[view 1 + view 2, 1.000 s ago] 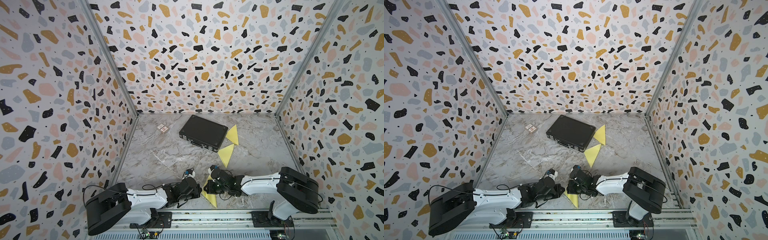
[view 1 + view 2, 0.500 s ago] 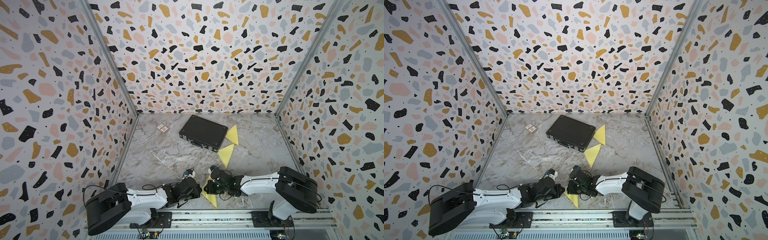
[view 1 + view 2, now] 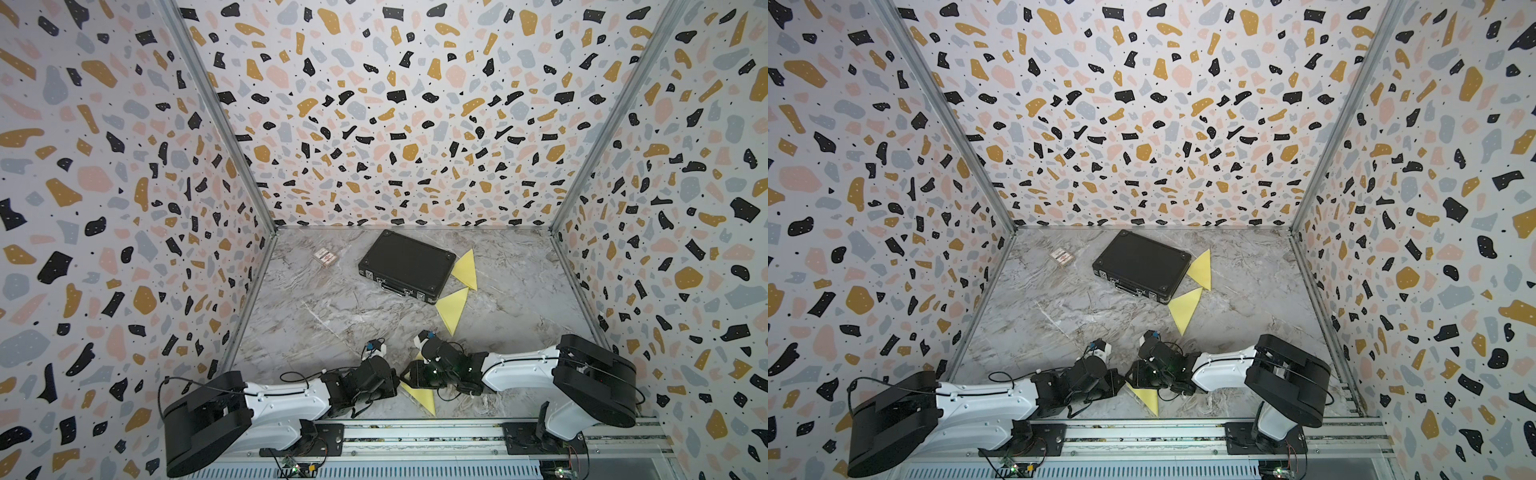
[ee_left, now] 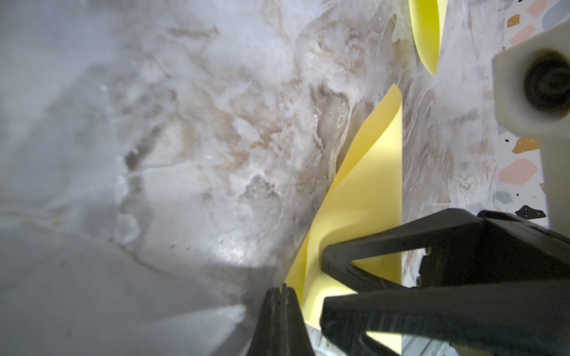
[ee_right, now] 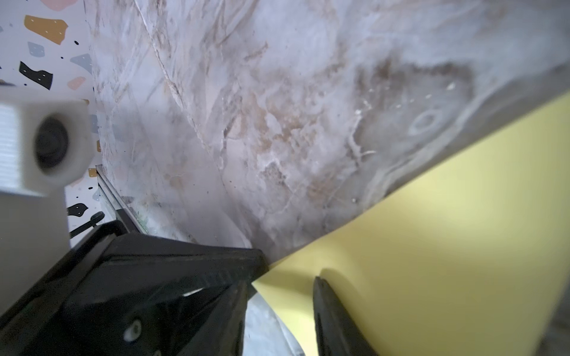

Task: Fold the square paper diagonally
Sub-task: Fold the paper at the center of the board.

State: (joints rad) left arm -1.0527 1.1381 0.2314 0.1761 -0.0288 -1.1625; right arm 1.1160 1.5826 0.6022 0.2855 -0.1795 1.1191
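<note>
Left wrist view gives me the clearest read: the left pincer (image 4: 282, 297) has its two fingers pressed flat together, tips right at the edge of the yellow paper (image 4: 370, 185). I cannot tell whether a corner is pinched between them. Just beside it the right pincer (image 4: 324, 282) has its jaws parted, with yellow showing through the gap, and I see nothing gripped. The paper bends up off the marble desk (image 4: 185, 154) in a curve next to both pincers. In the right wrist view one finger (image 5: 327, 308) of the right pincer lies over the paper (image 5: 431, 246), and the tip of the left pincer (image 5: 257, 269) meets the sheet's corner. In both top views the two pincers sit tip to tip close to the near edge of the desk, left pincer (image 3: 394, 380) and right pincer (image 3: 409, 374), with the paper (image 3: 419, 399) poking out beneath them as a yellow point toward the rail. Well beyond the pincers, toward the back wall, lies a closed black case (image 3: 405, 266). There are two folded triangles beside the case, one (image 3: 465, 266) touching its right side, one (image 3: 453, 307) nearer the right pincer. A small packet (image 3: 325, 257) lies on the case's other side, apart from it.
</note>
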